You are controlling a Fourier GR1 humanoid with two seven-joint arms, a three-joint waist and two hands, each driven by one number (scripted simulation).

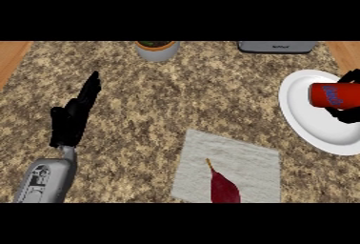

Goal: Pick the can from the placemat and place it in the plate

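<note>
Right robot hand at the view's right edge, fingers curled round the red can, which lies on its side over the white plate. Judged step: placing, nearly done; whether the can touches the plate can't be told. Next move calls for setting it down and uncurling the fingers without rolling it. Can: red, blue label marking. Left robot hand rests open, fingers straight, at left over the speckled desk. Grey placemat holds only a dark red chili pepper.
</note>
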